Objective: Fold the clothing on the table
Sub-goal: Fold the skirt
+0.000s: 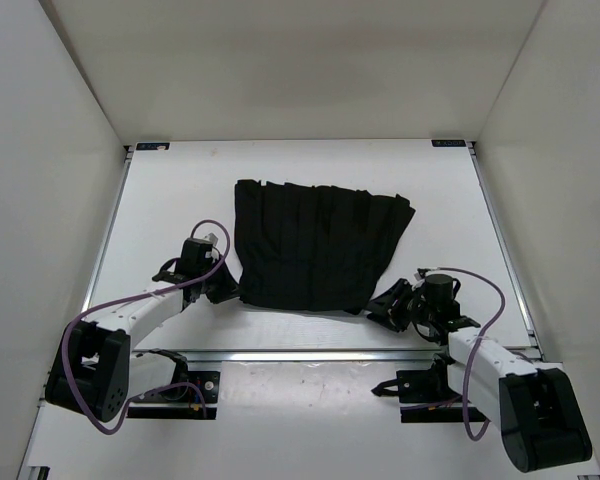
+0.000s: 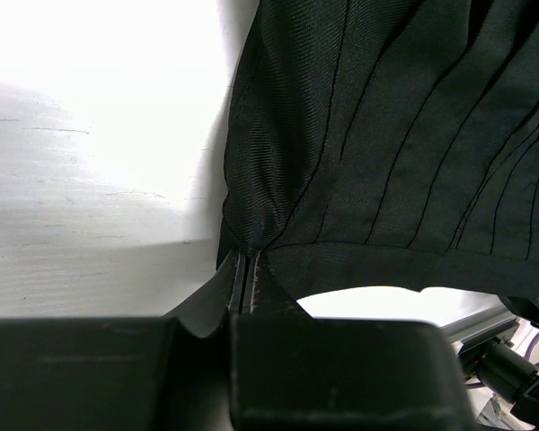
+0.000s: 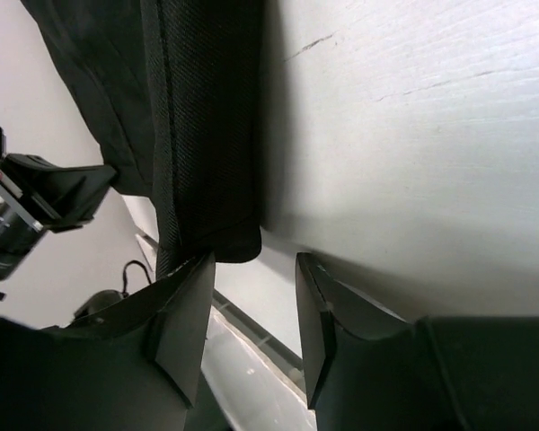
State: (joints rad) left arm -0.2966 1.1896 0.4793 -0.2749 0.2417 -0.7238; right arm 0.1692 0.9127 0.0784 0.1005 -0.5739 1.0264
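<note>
Surface: white table (image 1: 170, 200) with a silver rail (image 1: 105, 255) along its edge and small black marks (image 1: 152, 146) at the far corners, closed in by white walls (image 1: 300, 60).
Clothing: black pleated clothing (image 1: 315, 250) spread flat in a fan shape, lying between the two claws and reaching away from both toward the far side.
Left claw: left gripper (image 2: 249, 269) is pinched tight on the garment's near left corner. The fabric gathers into the tips and spreads out ahead of them and to their right.
Right claw: right gripper (image 3: 254, 265) stands partly apart with nothing between the jaws, and bare tabletop shows in the gap.
Hem by right claw: the garment's near right corner ends just ahead of one finger (image 3: 184, 314). Whether it touches that finger cannot be told.
Arms: both claws sit low near the table's near edge, one at each near corner of the garment.
Cables: purple cables (image 1: 80, 330) loop along each arm behind the claws.
</note>
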